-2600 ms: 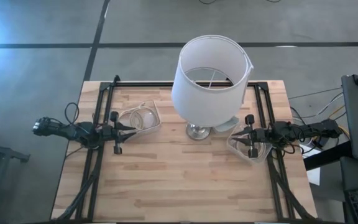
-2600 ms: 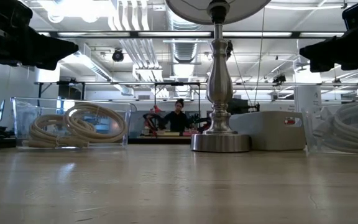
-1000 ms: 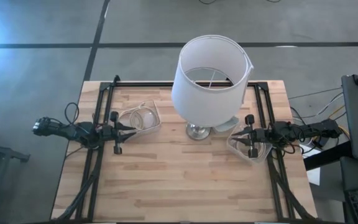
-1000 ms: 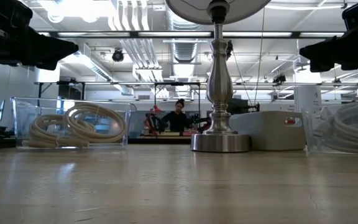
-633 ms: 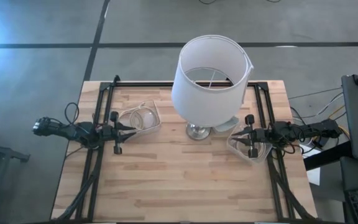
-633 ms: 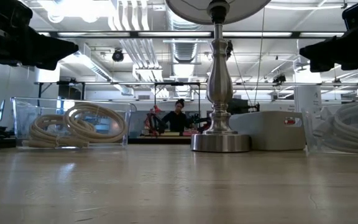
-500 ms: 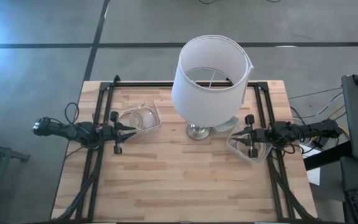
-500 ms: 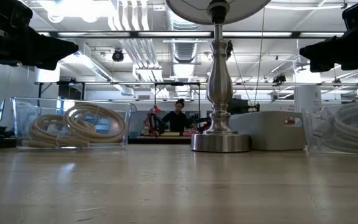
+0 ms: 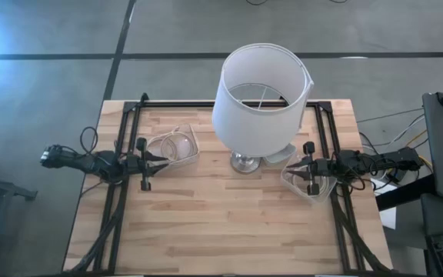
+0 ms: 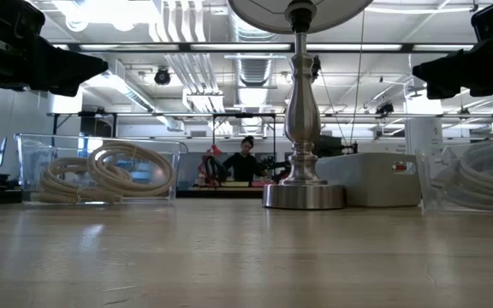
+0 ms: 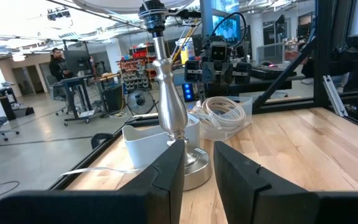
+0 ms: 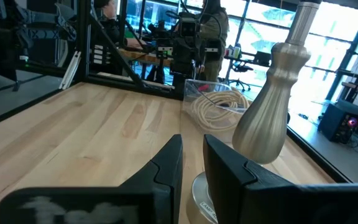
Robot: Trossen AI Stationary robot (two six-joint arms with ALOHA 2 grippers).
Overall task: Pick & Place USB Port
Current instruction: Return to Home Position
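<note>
my left gripper [image 9: 160, 159] hovers at table's [image 9: 221, 223] 9 o'clock, fingers narrowly apart, empty, beside clear bin [image 9: 174, 146] of coiled white cable [image 10: 101, 171]. my right gripper [image 9: 293, 167] at 3 o'clock over second bin [image 9: 304, 185], fingers slightly apart, empty. lamp [image 9: 258, 96] between. usb port: cannot tell where.

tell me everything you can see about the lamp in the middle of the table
The lamp stands upright toward the back middle of the wooden table. It has a wide white drum shade, open on top with thin wire spokes inside, on a shiny silver turned stem with a round metal foot flat on the wood. It looks unlit. A white box sits close behind its foot; whether they touch is unclear. Neither gripper touches it.
</note>
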